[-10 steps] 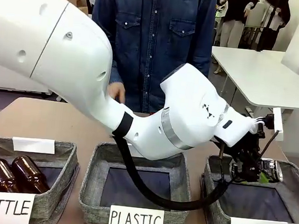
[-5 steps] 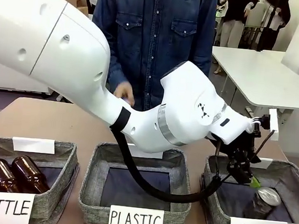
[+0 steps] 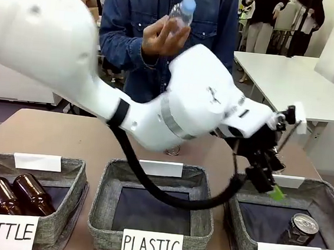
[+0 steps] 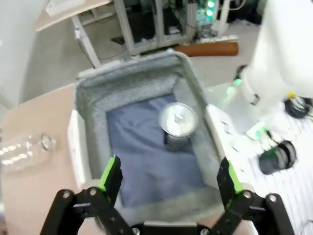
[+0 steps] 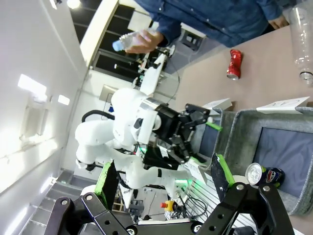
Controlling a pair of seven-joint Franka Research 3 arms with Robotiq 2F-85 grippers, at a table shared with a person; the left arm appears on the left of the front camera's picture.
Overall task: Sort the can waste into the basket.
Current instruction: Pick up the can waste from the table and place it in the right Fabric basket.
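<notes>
Left tool [image 4: 168, 176], wide open and empty, hangs above the CAN basket [image 4: 90, 122]. A dark can [image 4: 177, 125] stands upright on the basket's floor, just beyond the fingertips. Right tool [image 5: 164, 176] is also spread wide; a red can [image 5: 234, 63] lies on the table [image 5: 266, 73].

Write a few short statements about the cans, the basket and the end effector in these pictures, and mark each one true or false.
1. The dark can is inside the basket signed CAN. True.
2. The left end effector is shut on a can. False: it is open and holds nothing, above the basket.
3. The red can is in the basket too. False: it lies on the table.
4. The person's hand holds a clear bottle. True.
</notes>
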